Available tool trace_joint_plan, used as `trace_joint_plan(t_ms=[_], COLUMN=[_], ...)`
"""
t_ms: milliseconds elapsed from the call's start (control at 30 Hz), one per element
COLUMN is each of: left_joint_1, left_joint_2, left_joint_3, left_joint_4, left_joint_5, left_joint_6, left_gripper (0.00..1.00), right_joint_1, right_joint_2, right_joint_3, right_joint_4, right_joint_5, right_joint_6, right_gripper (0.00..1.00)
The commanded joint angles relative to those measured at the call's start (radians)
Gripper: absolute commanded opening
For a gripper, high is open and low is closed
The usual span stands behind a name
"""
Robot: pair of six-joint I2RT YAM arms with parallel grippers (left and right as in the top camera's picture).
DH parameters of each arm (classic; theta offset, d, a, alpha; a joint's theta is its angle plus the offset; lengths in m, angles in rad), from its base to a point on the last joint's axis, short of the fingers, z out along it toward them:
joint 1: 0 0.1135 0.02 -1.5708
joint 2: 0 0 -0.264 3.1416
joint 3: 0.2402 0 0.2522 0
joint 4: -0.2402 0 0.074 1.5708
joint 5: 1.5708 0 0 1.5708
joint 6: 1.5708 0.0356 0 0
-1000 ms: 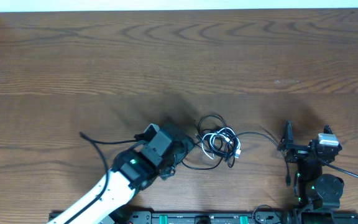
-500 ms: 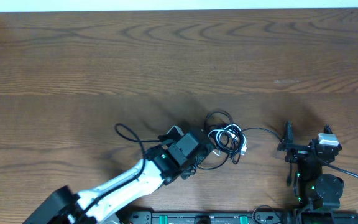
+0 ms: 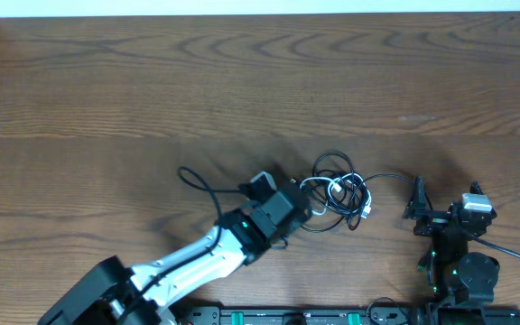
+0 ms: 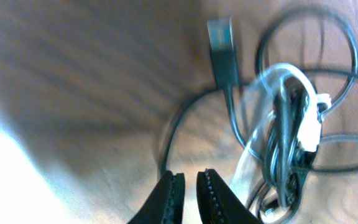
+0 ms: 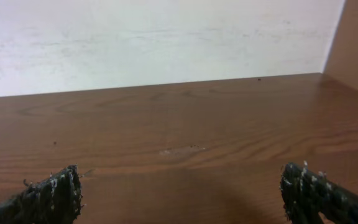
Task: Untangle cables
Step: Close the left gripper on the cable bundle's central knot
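Note:
The cables (image 3: 341,194) lie in a tangled bundle of thin black cords and one white cord, right of the table's middle. In the left wrist view the cables (image 4: 284,124) fill the right half, with a black USB plug (image 4: 222,40) at the top. My left gripper (image 3: 303,209) sits at the bundle's left edge. Seen from the wrist, the left gripper (image 4: 184,175) has its jaws closed to a thin slit, and a thin black strand (image 4: 166,134) runs right into their tips. My right gripper (image 3: 445,212) rests to the right of the bundle. The right gripper (image 5: 188,186) stands wide open with only bare table between its fingers.
A thicker black cord (image 3: 197,181) loops from the left arm over the wooden table (image 3: 242,81). One loose strand (image 3: 386,177) reaches from the bundle toward the right arm. A white wall (image 5: 154,37) stands beyond the table's far edge.
The left arm swept to the right and the cable bundle shifted right with it. Its jaws, open before, have closed. The right arm has not moved.

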Motion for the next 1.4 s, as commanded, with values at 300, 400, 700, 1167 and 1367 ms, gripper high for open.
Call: trace_joint_plan(t_ms=[300,400,700,1167,1367], left_joint_1=[0.343,0.328,0.042,-0.068,-0.068], left_joint_2=[-0.32,-0.36,-0.256,0.175,0.246], left_joint_3=[0.02,0.02,0.02,0.022,0.029], left_joint_4=[-0.255,-0.239,-0.17,0.354,0.363], left_joint_5=[0.008,0.219,0.217,0.124,0.119], left_joint_6=[0.191,0.184,-0.093,-0.221,-0.229], left_gripper=[0.64,0.96,0.99,1.0,1.0], right_joint_1=[0.004,0.004,0.004,0.004,0.004], right_joint_2=[-0.005,-0.005,-0.005,-0.005,-0.005], right_joint_3=[-0.002,-0.002,-0.002,-0.002,-0.002], right_joint_4=[-0.003,-0.003,-0.003,-0.004,-0.004], right_joint_5=[0.001,0.001,0.001,0.001,0.001], right_joint_6=[-0.012,-0.012,-0.012,-0.012,-0.012], right_gripper=[0.99,0.99,0.99,0.99,0.99])
